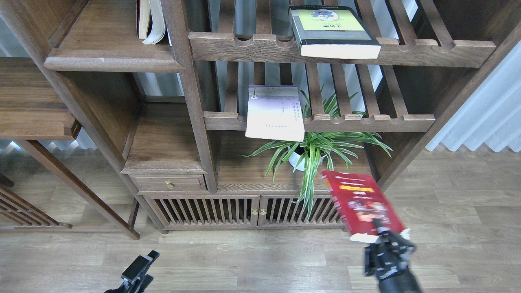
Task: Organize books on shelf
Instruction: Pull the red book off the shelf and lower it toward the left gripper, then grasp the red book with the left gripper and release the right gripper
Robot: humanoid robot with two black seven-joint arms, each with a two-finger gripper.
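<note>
R gripper (380,232) clamps red book (362,203) below-right of plant (313,148). L gripper (140,266) low-left, fingers unclear. Green book (331,32), lavender book (276,112) on racks above plant; shelf (110,61) upper-left.

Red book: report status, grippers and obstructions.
Right gripper shut on red book, held low. Left gripper empty. Spider plant between book and shelf.

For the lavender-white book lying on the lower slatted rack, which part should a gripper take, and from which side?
Probably the near edge of the lavender-white book, approached from the front. It lies flat with that edge jutting past the notched front rail, so one finger could go above and one below. The plant crowds its right corner, so grip nearer the left. The left gripper holds nothing.
</note>
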